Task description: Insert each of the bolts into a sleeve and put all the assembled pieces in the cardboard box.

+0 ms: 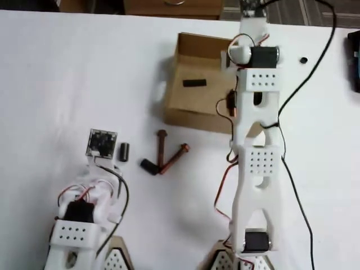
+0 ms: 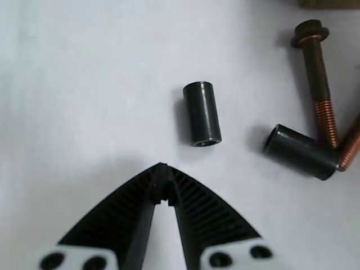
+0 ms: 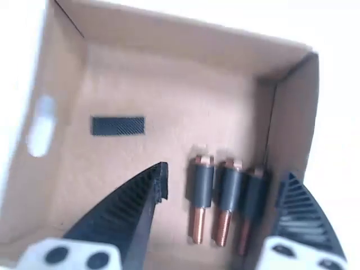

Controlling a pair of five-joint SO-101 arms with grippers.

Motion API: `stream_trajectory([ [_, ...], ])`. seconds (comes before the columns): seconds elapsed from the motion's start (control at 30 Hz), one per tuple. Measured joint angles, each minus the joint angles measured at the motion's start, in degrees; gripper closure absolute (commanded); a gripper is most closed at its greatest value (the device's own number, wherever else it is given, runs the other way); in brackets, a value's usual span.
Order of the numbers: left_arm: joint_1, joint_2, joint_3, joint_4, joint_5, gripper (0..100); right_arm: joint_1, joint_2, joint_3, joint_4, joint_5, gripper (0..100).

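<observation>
on the white table (image 1: 56, 73), a loose black sleeve (image 2: 202, 114) lies on its side just ahead of the left gripper (image 2: 163, 179), whose jaws are pressed together and empty. near it lie two copper bolts (image 2: 316, 84), threaded ends by a second sleeve (image 2: 302, 152). these look like rigid, smooth metal, likely to roll; best pinched across the middle. farther off, the right gripper (image 3: 225, 183) hangs spread apart over the cardboard box (image 3: 169, 67), where three assembled pieces (image 3: 201, 185) lie near a black strip (image 3: 118, 125).
</observation>
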Motion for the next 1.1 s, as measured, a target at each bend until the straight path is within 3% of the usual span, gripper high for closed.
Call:
stream_trajectory([
  [0.3,-0.1,0.0,0.1,-0.5,0.0,98,-1.9,-24.4,9.1,0.2,0.0,70.4],
  [0.53,-0.1,0.0,0.6,-1.6,0.0,98,-3.5,-46.5,26.5,0.2,0.0,70.4],
  [0.73,-0.1,0.0,0.6,-1.6,0.1,98,-9.9,-66.5,48.2,0.2,0.0,70.4],
  [0.83,-0.4,0.0,0.6,0.4,3.7,98,-14.4,-75.0,58.5,0.2,2.1,70.4],
  [1.1,-10.0,0.0,0.6,8.3,5.9,98,-24.4,-85.9,78.9,0.2,8.4,70.4],
])
